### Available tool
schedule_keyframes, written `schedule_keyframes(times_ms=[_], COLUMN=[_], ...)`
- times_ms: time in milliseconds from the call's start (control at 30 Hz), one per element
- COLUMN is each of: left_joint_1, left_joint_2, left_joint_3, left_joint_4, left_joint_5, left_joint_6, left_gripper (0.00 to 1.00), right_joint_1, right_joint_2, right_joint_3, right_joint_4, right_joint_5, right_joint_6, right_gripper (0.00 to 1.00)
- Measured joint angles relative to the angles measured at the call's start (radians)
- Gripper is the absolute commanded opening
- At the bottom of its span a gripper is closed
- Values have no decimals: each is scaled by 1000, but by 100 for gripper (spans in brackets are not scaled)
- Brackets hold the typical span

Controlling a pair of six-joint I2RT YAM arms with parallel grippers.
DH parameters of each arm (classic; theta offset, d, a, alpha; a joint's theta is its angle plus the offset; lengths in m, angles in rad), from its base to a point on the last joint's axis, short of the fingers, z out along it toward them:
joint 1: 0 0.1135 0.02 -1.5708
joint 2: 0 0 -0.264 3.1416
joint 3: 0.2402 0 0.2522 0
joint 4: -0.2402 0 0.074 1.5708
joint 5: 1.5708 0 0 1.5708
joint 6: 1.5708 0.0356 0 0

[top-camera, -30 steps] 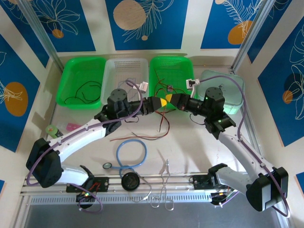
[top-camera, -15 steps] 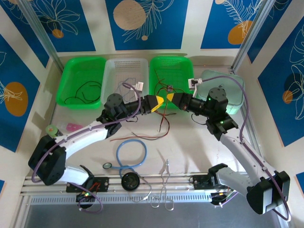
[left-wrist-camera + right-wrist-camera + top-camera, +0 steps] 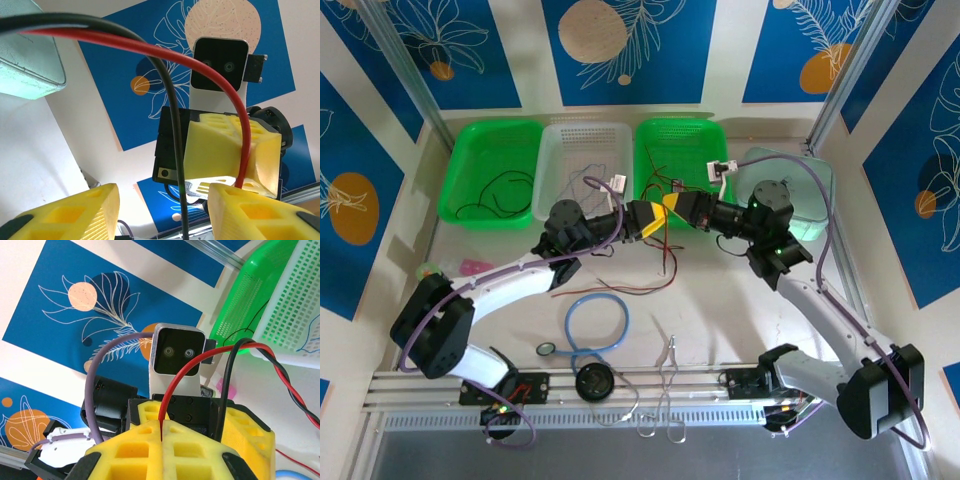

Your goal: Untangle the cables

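Two yellow-fingered pincers, the left gripper [image 3: 648, 220] and the right gripper [image 3: 677, 207], meet nose to nose above the pale table [image 3: 720, 300], just in front of the bright green mesh basket [image 3: 680, 123]. The thin red and black cables [image 3: 666, 258] are strung between them and trail down to the tabletop. Where the two tips crowd together in the overhead view, the wires are too fine to follow. In the right wrist view the black strand slips behind one finger, so whether it is pinched cannot be told. The left wrist view cuts off the bases of the left gripper's fingers [image 3: 75, 212] at its bottom edge. Bare table lies beneath the meeting point, bounded on the far side by the row of baskets and, toward the arm bases, by a light-blue tube loop [image 3: 597, 322]. The right gripper is clamped tight, with the red wire caught in the seam between its pads. The left gripper stands partly open and grips nothing. The black wire runs freely through its gap, and the red one stays outside it, beyond one fingertip.
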Motion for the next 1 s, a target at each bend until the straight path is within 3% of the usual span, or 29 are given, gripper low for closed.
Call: schedule_keyframes(times_ms=[133, 333, 500, 600, 1000], left_joint_1=[0, 0, 0, 1, 5], left_joint_2=[-1, -1, -1, -8, -174], left_joint_3=[-2, -9, -8, -8, 185], left_joint_4=[-3, -12, -25, -67, -754], left_joint_5=[4, 6, 6, 5, -67], left_joint_6=[5, 4, 15, 41, 414], left_gripper=[33, 30, 8, 2, 0], right_joint_1=[3, 5, 5, 3, -85], right_joint_2=[15, 18, 18, 17, -56], right_joint_3=[1, 4, 4, 4, 4], right_joint_4=[22, 27, 29, 29, 19], right_joint_5=[-3, -5, -5, -2, 23], right_joint_6=[11, 14, 18, 18, 16], right_gripper=[0, 0, 0, 0, 0])
